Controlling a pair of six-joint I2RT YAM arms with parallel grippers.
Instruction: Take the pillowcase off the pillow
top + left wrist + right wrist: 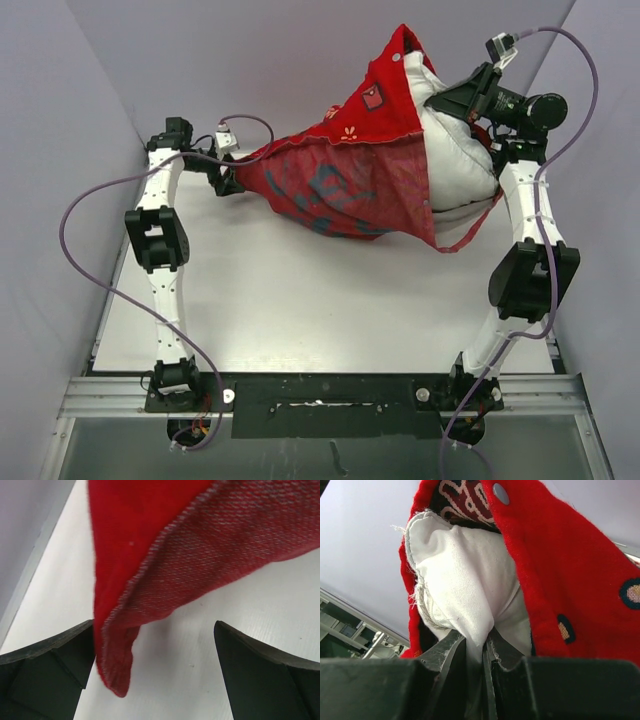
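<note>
1. Right gripper (481,647): jaws narrow, clamped on a fold of the white pillow (455,575) at its bare end. It's only a thin pinch of fabric, so I'd expect it to slip under a hard tug.
2. Left gripper (155,642): jaws wide, holding nothing. A corner of the red pillowcase (150,555) hangs between the fingers (50,665), close to the left one. Can't tell if it touches.
3. Step in hand, my read: left needs a grip on that corner, then the arms pull apart.
   - Move in so the hem sits deep between the pads, not just the tip, then close.
   - Pull left and low over the table (300,300) while right holds the pillow steady.
   - Go slow. The right pinch is the weak link.
4. Task state: roughly half done. The pillow's right end is out and lifted at back right. The rest sits inside the case, which sags across towards the left gripper.
5. In the way:
   - The case mouth, with its snap button (500,493), hoods over the pillow's top corner and is likely to snag there.
   - A loose red strip (470,235) dangles under the pillow near the right arm.
   - Purple cables (80,220) loop beside both arms.
   - Walls (60,100) sit close on either side, so there's limited room to pull left.
</note>
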